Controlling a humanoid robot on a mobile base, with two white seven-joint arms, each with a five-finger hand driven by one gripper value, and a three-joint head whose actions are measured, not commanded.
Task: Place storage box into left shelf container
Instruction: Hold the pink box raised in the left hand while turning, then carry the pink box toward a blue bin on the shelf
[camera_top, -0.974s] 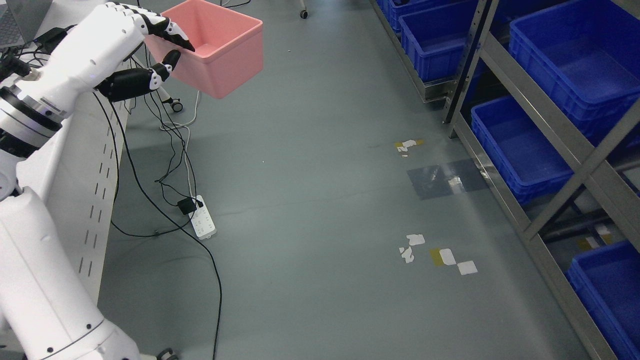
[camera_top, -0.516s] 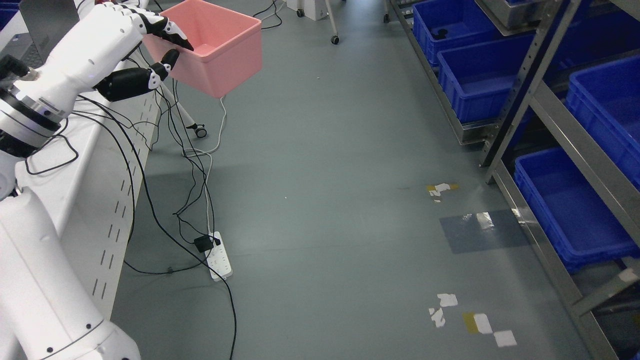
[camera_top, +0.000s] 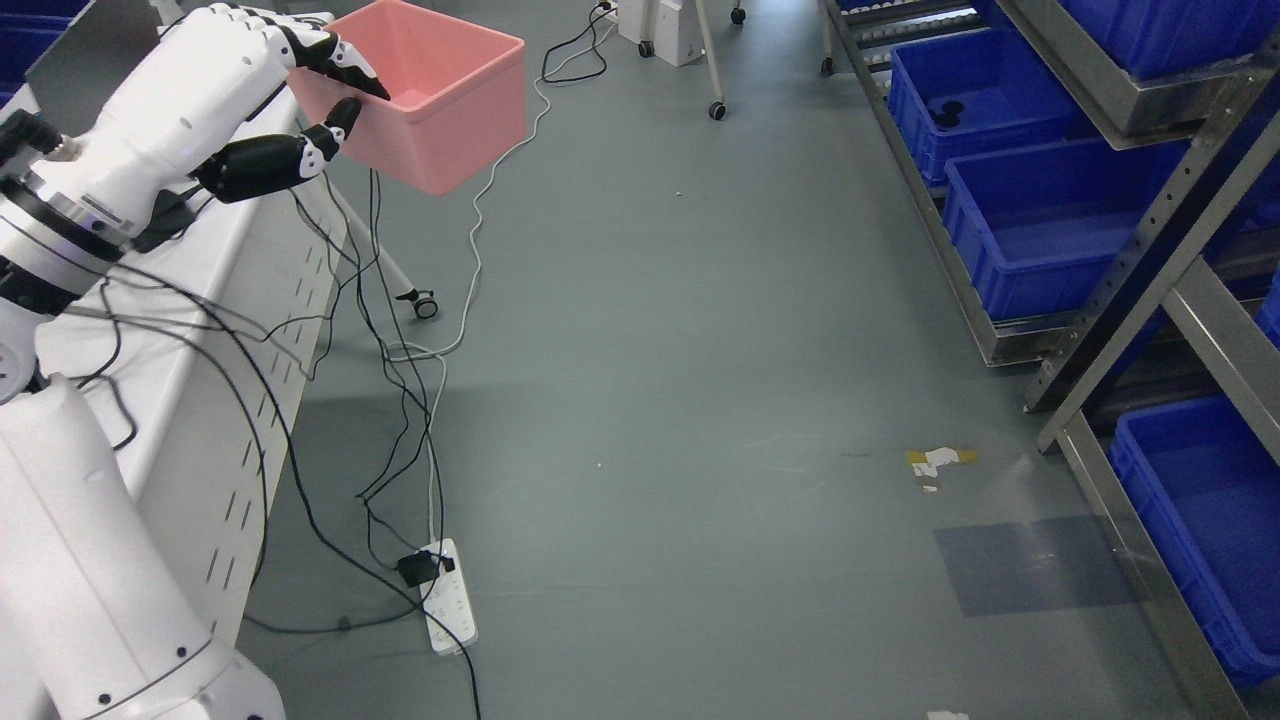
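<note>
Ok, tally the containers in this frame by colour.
Pink storage box, gripped by the left hand: 1
Blue crates on the right-side shelving: 4
Total: 5, leaving out blue slivers cut off at the picture edges.

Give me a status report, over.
Left hand shut on pink storage box, carried above floor. Right hand not in view. Cables and power strip on floor.
</note>
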